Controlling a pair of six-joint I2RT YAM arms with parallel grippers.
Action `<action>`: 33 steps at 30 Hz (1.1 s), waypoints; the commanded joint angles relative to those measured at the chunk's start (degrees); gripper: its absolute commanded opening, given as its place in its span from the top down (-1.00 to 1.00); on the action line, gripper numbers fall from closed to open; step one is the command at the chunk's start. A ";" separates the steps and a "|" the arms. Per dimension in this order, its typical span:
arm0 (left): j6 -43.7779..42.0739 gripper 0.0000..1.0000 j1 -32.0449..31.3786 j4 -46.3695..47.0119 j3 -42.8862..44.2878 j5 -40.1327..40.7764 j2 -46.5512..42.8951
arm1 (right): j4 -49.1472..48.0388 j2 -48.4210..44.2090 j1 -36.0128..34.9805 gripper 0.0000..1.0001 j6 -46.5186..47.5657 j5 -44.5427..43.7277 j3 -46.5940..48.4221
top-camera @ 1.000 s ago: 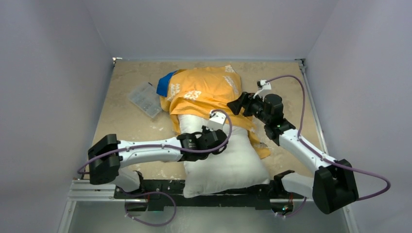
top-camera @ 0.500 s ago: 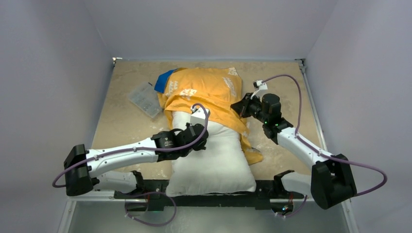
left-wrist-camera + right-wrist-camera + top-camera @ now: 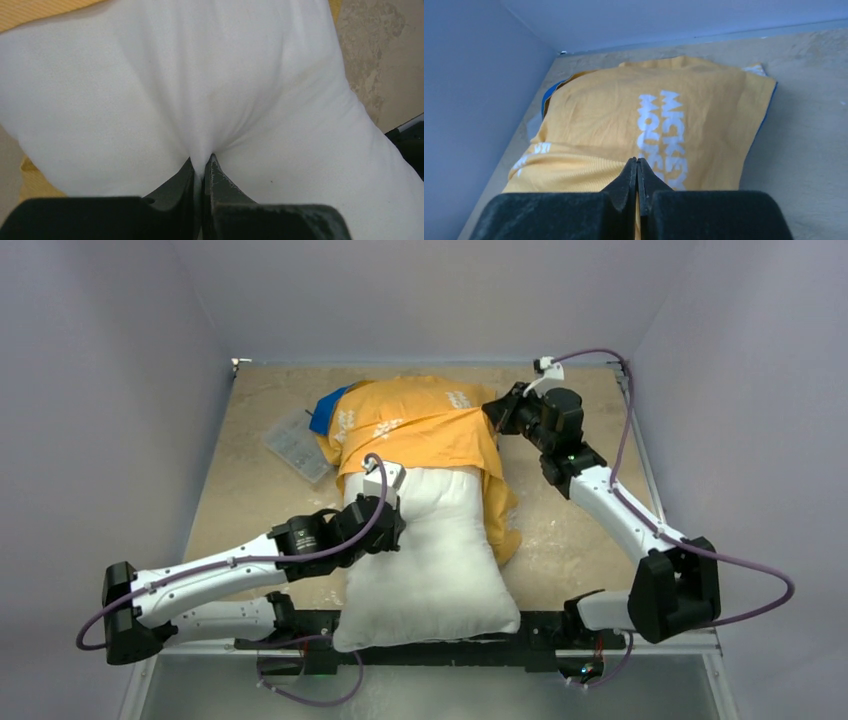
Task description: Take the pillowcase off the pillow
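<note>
The white pillow (image 3: 432,560) lies lengthwise in the table's middle, its near end at the front edge. Its far end sits under the orange-yellow pillowcase (image 3: 415,425), which has white lettering and a blue edge (image 3: 325,412). My left gripper (image 3: 392,525) is shut on a pinch of the pillow's (image 3: 210,90) fabric at its left side; the left wrist view shows the left gripper (image 3: 202,165) with white cloth between its fingers. My right gripper (image 3: 495,412) is shut on the pillowcase's right far part. In the right wrist view the pillowcase (image 3: 649,120) stretches away from the right gripper (image 3: 637,161).
A clear plastic box (image 3: 298,445) lies on the beige table (image 3: 250,500) just left of the pillowcase. Grey walls close in the table on the left, right and far sides. The arms' mounting rail (image 3: 300,625) runs along the near edge.
My right gripper shut on the pillowcase and drew it toward the far side. My left arm pulled the pillow leftward, and more white pillow shows.
</note>
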State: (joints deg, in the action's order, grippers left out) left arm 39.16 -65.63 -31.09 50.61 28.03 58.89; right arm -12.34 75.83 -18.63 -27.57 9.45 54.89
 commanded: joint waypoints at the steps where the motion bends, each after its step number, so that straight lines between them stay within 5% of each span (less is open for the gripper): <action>1: -2.22 1.00 0.23 -2.39 -1.06 -1.42 -4.70 | -1.92 1.90 5.17 1.00 0.99 -7.62 9.02; 11: -1.44 1.00 0.23 -5.42 -1.49 0.27 -9.32 | -0.51 3.47 12.91 1.00 3.95 1.47 16.59; 19: -1.81 1.00 0.23 -3.04 -0.94 -0.29 -6.35 | -1.47 -5.71 6.25 -0.39 6.17 9.65 1.25; 23: -2.15 1.00 0.23 -2.09 -0.99 -0.25 -5.94 | -0.94 -8.48 3.26 -0.69 7.11 10.26 -4.87; 29: -2.15 1.00 0.23 -1.47 -0.63 -0.94 -5.46 | -3.64 -4.81 -1.60 -0.71 6.45 11.04 -9.43; 31: -2.09 1.00 0.23 -2.12 -0.37 -0.77 -5.78 | -5.01 -2.44 -1.74 -0.46 6.39 12.20 -9.55; 33: -2.00 1.00 0.23 -3.19 -0.10 -0.47 -6.46 | -6.15 -0.74 -1.72 0.05 6.58 12.34 -9.29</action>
State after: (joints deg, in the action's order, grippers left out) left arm 38.28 -65.65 -33.08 49.08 26.50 53.52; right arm -14.15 72.60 -20.29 -21.58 19.77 45.58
